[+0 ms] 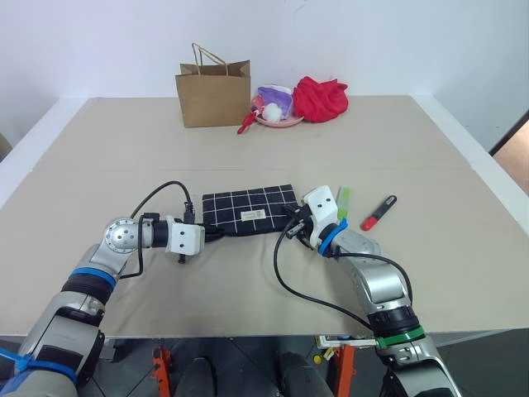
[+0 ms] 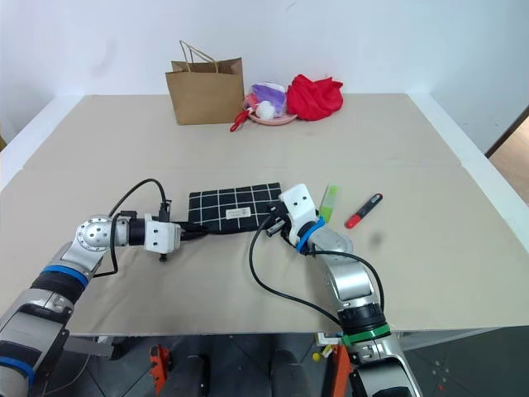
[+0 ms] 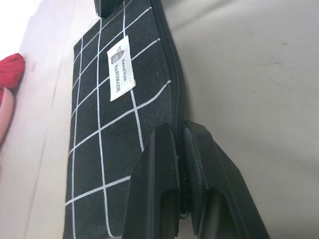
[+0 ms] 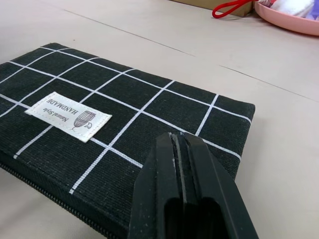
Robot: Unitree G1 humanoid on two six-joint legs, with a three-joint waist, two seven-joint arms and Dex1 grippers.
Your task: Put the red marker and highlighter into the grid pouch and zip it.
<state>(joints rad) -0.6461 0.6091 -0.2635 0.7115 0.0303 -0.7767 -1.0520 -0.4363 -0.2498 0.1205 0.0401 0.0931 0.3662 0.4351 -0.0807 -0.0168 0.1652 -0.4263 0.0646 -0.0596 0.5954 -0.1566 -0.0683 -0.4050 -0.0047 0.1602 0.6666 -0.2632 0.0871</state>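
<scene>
The grid pouch (image 1: pixel 248 210) lies flat near the middle of the beige table (image 1: pixel 430 157), a black fabric rectangle crossed by thin white lines, with a small white label (image 3: pixel 121 68) on its face and the zipper (image 3: pixel 177 94) running along its near long edge. The left gripper (image 3: pixel 180 149) has its black fingers clamped on the zipper edge at the pouch's left end. The right gripper (image 4: pixel 179 144) has its fingers pressed together over the pouch's right end, near the corner; whether they pinch fabric cannot be told. The highlighter (image 1: pixel 344 202), lime green, lies just beside the right wrist, and the red marker (image 1: pixel 378 212), black with a red end, lies further right, both apart from the pouch. A brown paper bag (image 1: pixel 213 93), a pink dish (image 1: pixel 279 121) and a red cloth (image 1: pixel 321 98) stand along the far edge, well apart from the pouch. Bare tabletop lies open between them and the pouch, and along both sides
</scene>
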